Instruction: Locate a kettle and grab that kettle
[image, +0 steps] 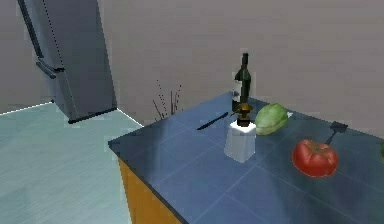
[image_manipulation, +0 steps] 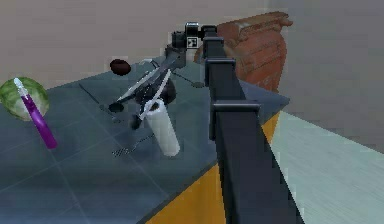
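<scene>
Kettle, perhaps the dark blob (image_manipulation: 157, 96) by the end effector (image_manipulation: 126, 102); I cannot tell its hold; the cylinder (image_manipulation: 165, 130) nearby may topple.

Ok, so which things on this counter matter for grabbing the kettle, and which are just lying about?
For the job:
- the arm's tool
- dark rounded object at the tool, possibly the kettle

Lying about:
- dark glass bottle
- green round lettuce
- red tomato
- white cylinder
- purple-handled utensil

Lettuce (image: 270, 118) lies between bottle (image: 241, 80) and tomato (image: 315, 157) on counter (image: 180, 160).
</scene>
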